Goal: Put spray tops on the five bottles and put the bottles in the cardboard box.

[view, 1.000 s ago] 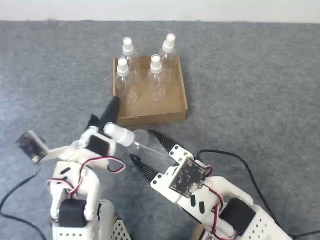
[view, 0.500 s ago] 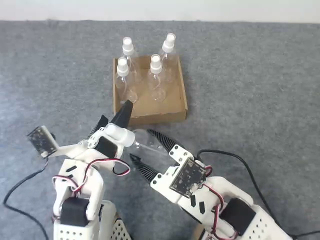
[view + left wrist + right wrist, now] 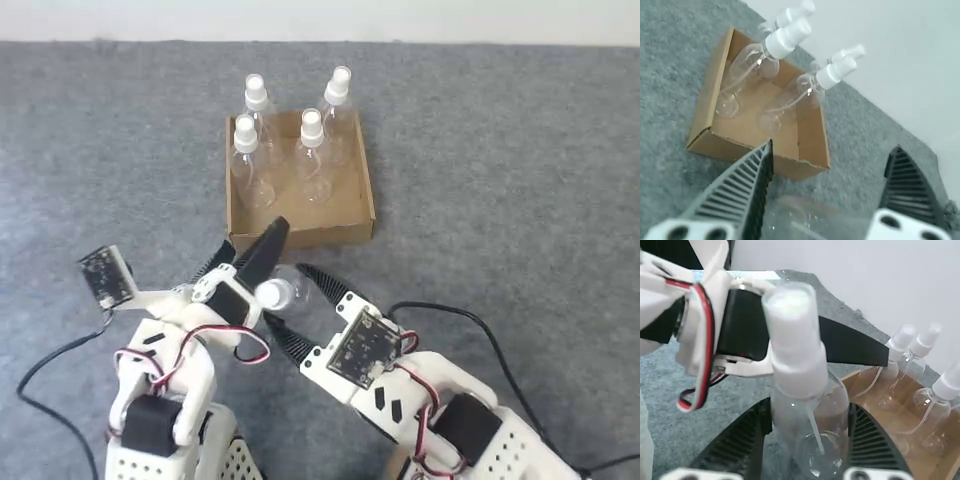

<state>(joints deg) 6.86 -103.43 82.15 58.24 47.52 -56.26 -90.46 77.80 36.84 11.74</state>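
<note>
Within the last second the fifth bottle (image 3: 812,435) has been swung from a low slant toward upright. Its spray top (image 3: 792,340) is now seen almost end-on in the high view, just in front of the cardboard box (image 3: 352,232). The left gripper (image 3: 832,150) has been turned and carried across with it. Its fingers are spread wide, and the bottle's upper end is found close to their roots — whether the top is touched cannot be told. The bottle's body is pinched by the right gripper (image 3: 282,293), with one finger set on each side.

The top looks seated, so capping is judged done or nearly done. What is left is the carry into the box, where bare floor is seen on the near side of the four bottles (image 3: 312,165) already stood inside.

The bottles are made of clear plastic, round-bellied and narrow-necked, and a thin tube is seen inside each. The tops are white, smooth cylinders. The box is shallow, brown and open-topped. The fingers are black, ribbed and tapered — and everything is set on grey, short-piled carpet (image 3: 500,170).
</note>
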